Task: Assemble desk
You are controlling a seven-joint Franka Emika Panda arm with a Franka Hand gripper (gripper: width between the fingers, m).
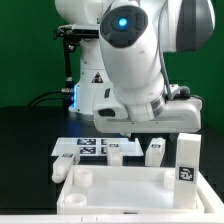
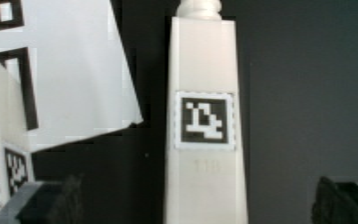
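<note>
Holding: nothing. Your gripper [image 2: 194,198] is spread wide, with gaps either side of the tagged leg [image 2: 202,120] between its fingers [image 2: 350,200].
Tabletop [image 1: 120,190]: rimmed; one upright leg [image 1: 187,160] stands at its corner on the exterior view's right.
Behind tabletop: marker board [image 1: 85,147], loose legs [image 1: 155,150] lying flat.
Unclear: whether the upright leg sits in a socket.

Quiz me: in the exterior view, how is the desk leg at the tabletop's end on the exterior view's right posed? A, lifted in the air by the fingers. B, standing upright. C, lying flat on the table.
B: the leg stands upright at the end of the tabletop on the exterior view's right, with its tag facing the camera.
</note>
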